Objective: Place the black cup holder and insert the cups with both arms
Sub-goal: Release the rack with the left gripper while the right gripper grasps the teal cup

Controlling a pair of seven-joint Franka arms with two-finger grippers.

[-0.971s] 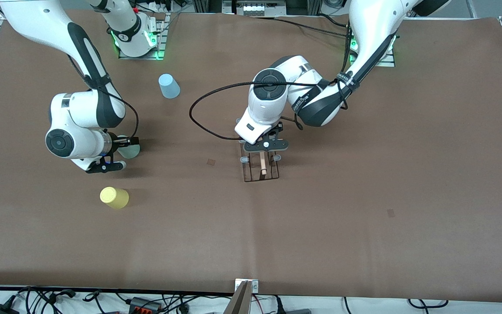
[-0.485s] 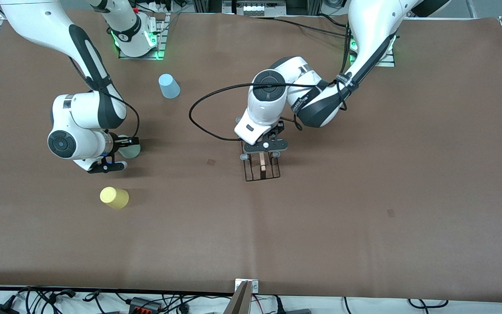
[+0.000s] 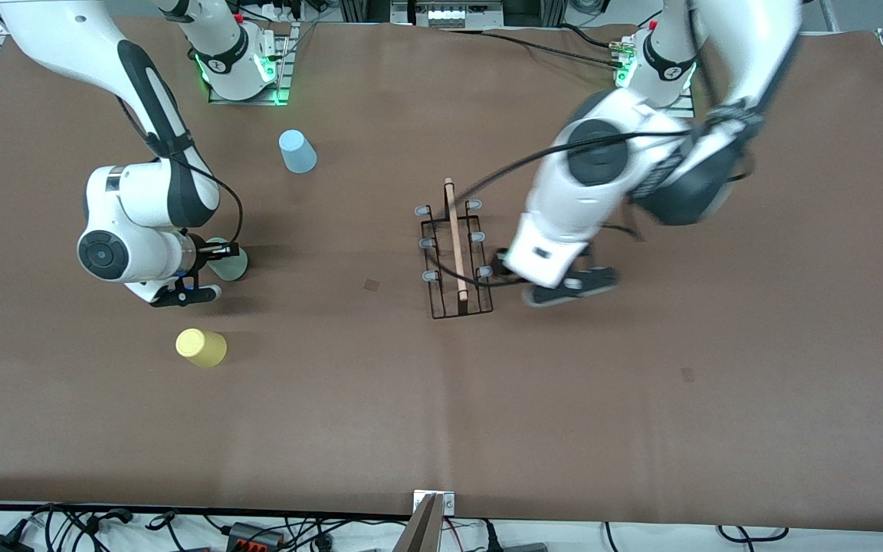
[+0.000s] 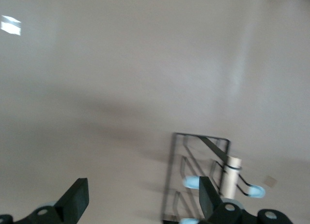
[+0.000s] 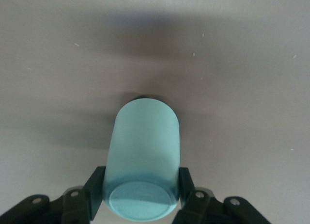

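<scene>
Right gripper (image 5: 141,197) is seen clamped on the pale green cup (image 3: 228,263), one finger (image 5: 95,189) pressed to each side of the cup wall close to its closed base, as the right wrist view shows. The cup still stands on the brown table (image 3: 717,429), toward the right arm's end, and no slip or tilt within the grip is apparent.

Nearest the front camera, the yellow cup (image 3: 201,347) is found standing mouth down on the table, well apart from the rack. Farther off, the black cup holder (image 3: 454,254) is seen standing upright near the table's middle, its wooden rod handle (image 3: 454,239) on top and all six grey-tipped pegs (image 3: 428,244) bare. Left gripper (image 3: 564,287) hangs over the table just beside the rack, on the side toward the left arm's end; its fingers (image 4: 73,202) are spread wide and nothing is held. Farthest off, the light blue cup (image 3: 297,152) rests mouth down.

It is judged that the rack is placed and the green cup's insertion is the step in hand. The cup should be lifted clear, carried over the rack and lowered mouth down squarely onto one peg. Firm but light pressure is advised, as thin plastic may deform. The rod should be kept clear, and the light rack may shift if knocked.
</scene>
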